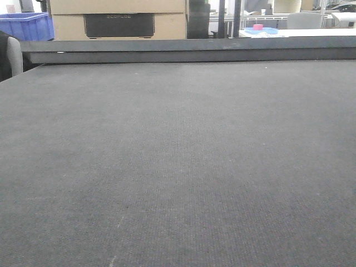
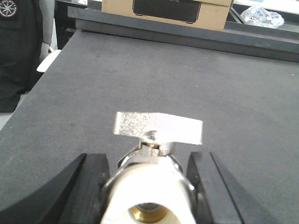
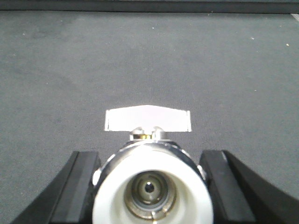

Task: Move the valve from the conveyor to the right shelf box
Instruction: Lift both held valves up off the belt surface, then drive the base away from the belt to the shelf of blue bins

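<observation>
Valve (image 3: 153, 186), bore axis pointing straight ahead, seated within jaws of right gripper (image 3: 150, 161), apparently clamped; left gripper (image 2: 147, 163) likewise closed on second valve (image 2: 147, 196), above conveyor (image 2: 140, 79).

Op 1: Left wrist view, what do I lose?
Op 2: I log the valve (image 2: 148, 184) clipped by the bottom edge, lower body gone; the left jaws likewise run off below.
Op 1: Right wrist?
Op 2: Same entry: second valve (image 3: 152, 161) and right jaws cut at the bottom.
Op 1: Front view?
Op 2: Cardboard box (image 1: 117, 8) cropped by the top edge, lettering on its dark panel (image 1: 118, 25) unreadable to me; pink item (image 1: 257, 26) too small to identify.
</observation>
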You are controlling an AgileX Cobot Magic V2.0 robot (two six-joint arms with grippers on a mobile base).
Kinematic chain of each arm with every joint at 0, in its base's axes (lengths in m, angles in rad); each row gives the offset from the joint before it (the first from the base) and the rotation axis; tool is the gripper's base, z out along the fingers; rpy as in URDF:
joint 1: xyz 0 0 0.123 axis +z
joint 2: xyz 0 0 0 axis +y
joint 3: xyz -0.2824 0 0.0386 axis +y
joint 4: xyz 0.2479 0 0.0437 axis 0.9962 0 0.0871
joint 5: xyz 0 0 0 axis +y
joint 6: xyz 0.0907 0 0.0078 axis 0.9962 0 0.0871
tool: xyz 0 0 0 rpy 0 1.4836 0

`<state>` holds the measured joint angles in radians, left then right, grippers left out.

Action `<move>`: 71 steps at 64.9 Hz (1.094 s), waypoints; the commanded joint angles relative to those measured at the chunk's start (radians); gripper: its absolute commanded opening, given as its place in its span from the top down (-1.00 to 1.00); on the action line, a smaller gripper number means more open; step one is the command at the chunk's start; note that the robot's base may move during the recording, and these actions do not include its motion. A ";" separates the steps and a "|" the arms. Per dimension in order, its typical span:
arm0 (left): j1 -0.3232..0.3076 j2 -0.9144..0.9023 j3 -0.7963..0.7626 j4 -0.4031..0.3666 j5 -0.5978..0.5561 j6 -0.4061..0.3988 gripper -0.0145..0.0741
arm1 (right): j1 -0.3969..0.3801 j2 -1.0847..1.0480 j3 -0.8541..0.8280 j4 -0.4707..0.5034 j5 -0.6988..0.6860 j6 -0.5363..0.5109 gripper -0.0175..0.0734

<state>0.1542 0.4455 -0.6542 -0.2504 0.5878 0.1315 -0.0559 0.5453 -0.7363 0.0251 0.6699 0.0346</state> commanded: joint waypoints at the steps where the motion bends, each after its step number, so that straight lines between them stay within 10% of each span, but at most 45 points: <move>1: -0.001 -0.009 -0.005 -0.014 -0.061 -0.002 0.92 | -0.005 -0.010 -0.008 -0.011 -0.080 -0.001 0.97; 71: -0.001 -0.009 -0.005 -0.014 -0.061 -0.002 0.92 | -0.005 -0.010 -0.008 -0.011 -0.080 -0.001 0.97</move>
<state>0.1542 0.4455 -0.6542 -0.2504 0.5847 0.1315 -0.0559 0.5453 -0.7363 0.0251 0.6675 0.0346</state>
